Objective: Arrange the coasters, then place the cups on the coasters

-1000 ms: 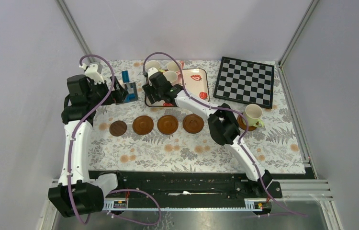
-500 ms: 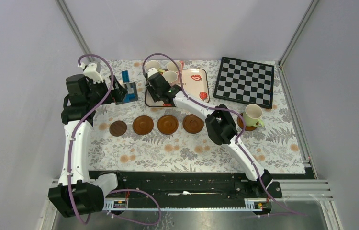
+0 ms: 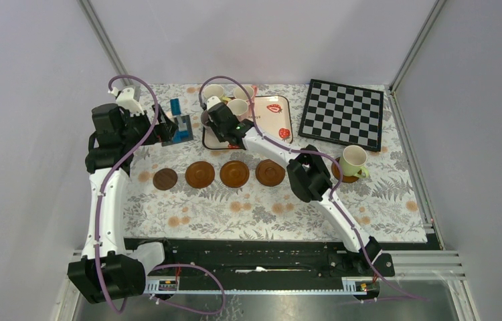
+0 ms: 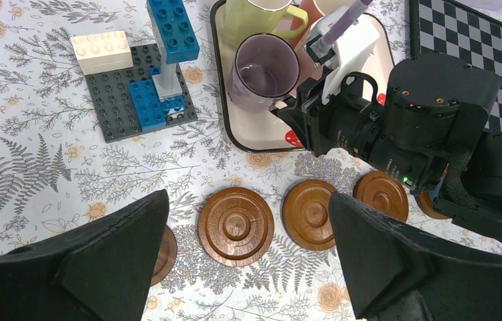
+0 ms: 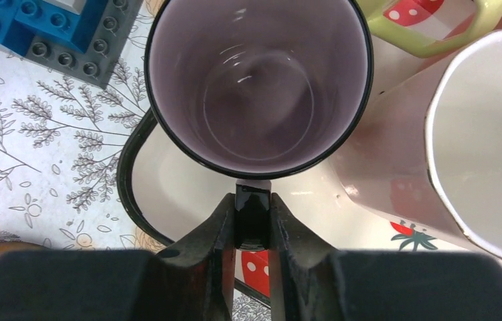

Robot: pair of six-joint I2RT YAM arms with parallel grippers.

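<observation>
Since the two black fingers meet on it with no gap, the right gripper [image 5: 253,212] reads as clamped on the dark handle [image 5: 253,195] of the mauve-grey mug [image 5: 258,87]. Mug upright, empty, mouth toward the wrist camera, handle turned toward the arm. It is at the near-left corner of the strawberry-printed tray [image 5: 175,194]; whether its base has left the tray cannot be told. Just beside it on the right is a pale pink cup [image 5: 395,167]. Behind it shows the handle of a yellow-green cup [image 5: 436,37].

Left gripper [image 4: 248,257]: jaws wide apart, holding nothing, hovering beside the Duplo plate [image 4: 134,93].

Progress. The coasters look arranged.
- Four lie in a line in front of the tray: the small dark coaster [image 3: 165,178] at the left end, then three larger coasters [image 3: 235,173].
- A sliver of a further coaster [image 4: 429,202] shows under the right arm in the left wrist view.
- The right-end coaster [image 3: 339,176] already carries a pale green cup [image 3: 353,159].

By judgement: one cup placed, one in grasp, at least three others waiting on the tray. Most of the cup placing remains.

Appearance of the mug: glossy glaze, thin dark rim, interior tinted mauve with bright highlights at the bottom, no chips visible. The handle is narrow, so the pinch is small, and the mug could swing on lifting (judgement).
</observation>
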